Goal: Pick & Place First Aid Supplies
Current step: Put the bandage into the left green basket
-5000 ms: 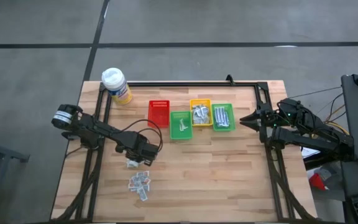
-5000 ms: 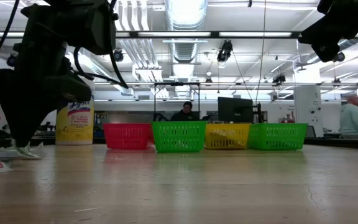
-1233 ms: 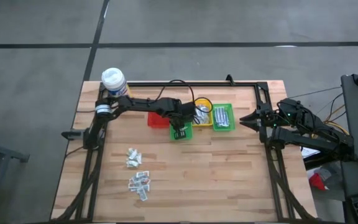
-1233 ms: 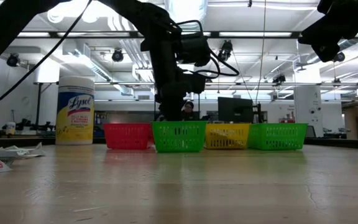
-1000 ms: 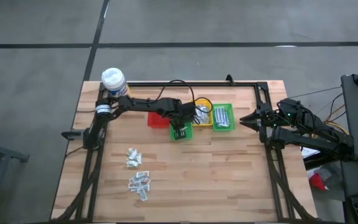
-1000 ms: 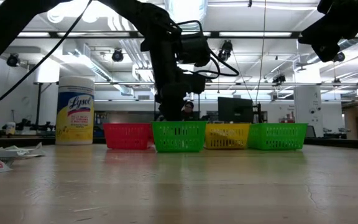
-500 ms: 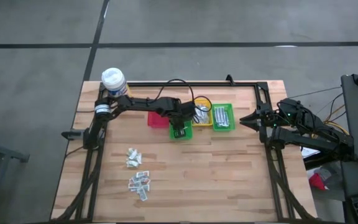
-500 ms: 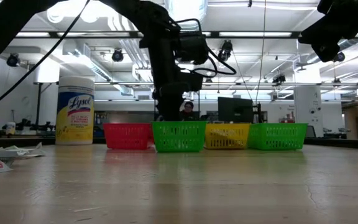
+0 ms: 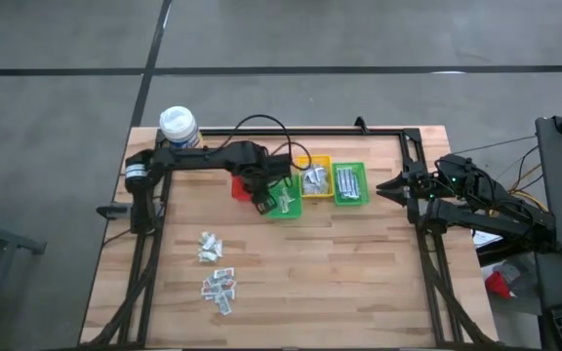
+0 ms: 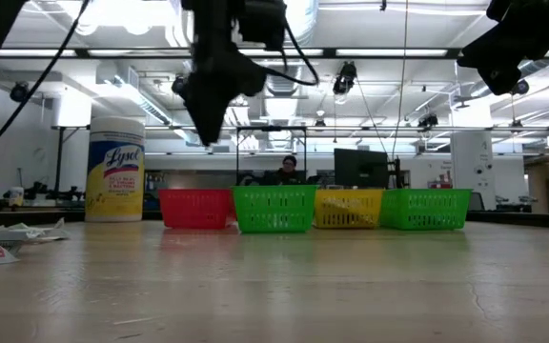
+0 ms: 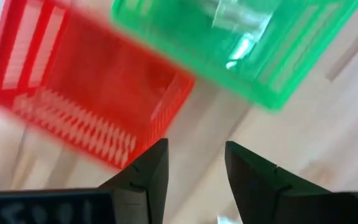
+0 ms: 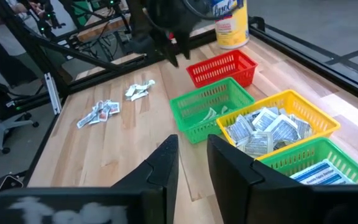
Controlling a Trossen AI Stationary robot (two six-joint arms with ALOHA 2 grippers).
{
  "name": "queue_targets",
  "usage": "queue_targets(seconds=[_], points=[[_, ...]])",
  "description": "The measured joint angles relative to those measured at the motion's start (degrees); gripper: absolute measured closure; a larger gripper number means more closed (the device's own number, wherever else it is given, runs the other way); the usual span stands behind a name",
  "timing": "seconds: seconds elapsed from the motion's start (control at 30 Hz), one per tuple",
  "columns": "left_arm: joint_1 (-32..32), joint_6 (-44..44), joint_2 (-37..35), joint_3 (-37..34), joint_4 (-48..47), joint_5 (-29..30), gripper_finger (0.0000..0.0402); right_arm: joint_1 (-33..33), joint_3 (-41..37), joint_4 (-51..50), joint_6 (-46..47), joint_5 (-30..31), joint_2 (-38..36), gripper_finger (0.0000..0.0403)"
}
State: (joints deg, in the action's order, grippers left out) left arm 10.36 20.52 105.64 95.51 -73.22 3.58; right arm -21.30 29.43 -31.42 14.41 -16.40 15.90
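1. Left end effector [image 9: 264, 204]: fingers spread, nothing between them; raised above the tabletop [image 9: 359, 263], over the meeting edges of the red bin [image 9: 246, 179] and the near green bin [image 9: 283, 195].
2. Right end effector [image 9: 401, 185]: parked at the right edge of the tabletop, well apart from the bins; fingers a little apart, nothing held.
3. First aid supplies, loose: two small heaps on the left front of the tabletop, the upper heap [image 9: 207, 246] and the lower heap [image 9: 220, 289], well apart from the bin row.
4. First aid supplies, sorted: pale packets [image 9: 289, 198] in the near green bin; silvery wrappers in the yellow bin [image 9: 315, 177]; blue-striped strips in the far green bin [image 9: 350, 183].
5. Step in hand, as judged: return of the empty left end effector toward the loose heaps for a further pick.
6. Advice for the travel: height kept above the bin rims until clear of the row; descent only over a heap.
7. Advice for the pick: one packet at the heap's edge, fingers straddling its narrow width, tips brought down to the wood before closing.
8. Hazard: flat, light packets likely to slide or come up in pairs; slow closing and a check of a single packet before lift.
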Motion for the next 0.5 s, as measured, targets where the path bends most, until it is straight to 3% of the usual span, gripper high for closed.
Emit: queue_targets(seconds=[0.23,0.5], points=[[-2.5,13.0,-4.5,-0.4,-9.7,-0.1,0.025,0.0,0.0,0.0,0.0,0.0,0.0,0.0335],[-6.2,30.6,-9.0,-4.3,-10.9,-1.1,0.025,0.0,0.0,0.0,0.2,0.0,0.0,0.0325]])
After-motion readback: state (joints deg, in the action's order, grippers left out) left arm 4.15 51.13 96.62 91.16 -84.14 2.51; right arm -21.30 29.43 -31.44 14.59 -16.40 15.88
